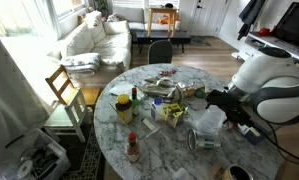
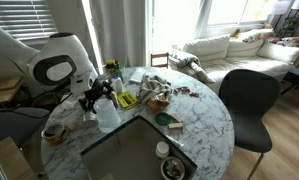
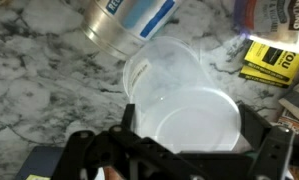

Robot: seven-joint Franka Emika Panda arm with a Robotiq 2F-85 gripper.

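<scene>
The pincer (image 3: 179,152) is spread as wide as it goes and holds nothing. Its fingers stand either side of a clear plastic cup (image 3: 184,105), with a gap showing on each flank. The cup sits on the marbled worktop (image 3: 29,75), seemingly upside down, with its closed base toward the wrist camera (empty, as far as that view shows). It looks light, thin-walled and slick, so a hard squeeze would likely buckle it or make it skid. A gentle hold across the walls just below the base seems safest. At 11 o'clock from the cup is a silver can (image 3: 129,25), and at 2 o'clock a yellow box (image 3: 274,62).
</scene>
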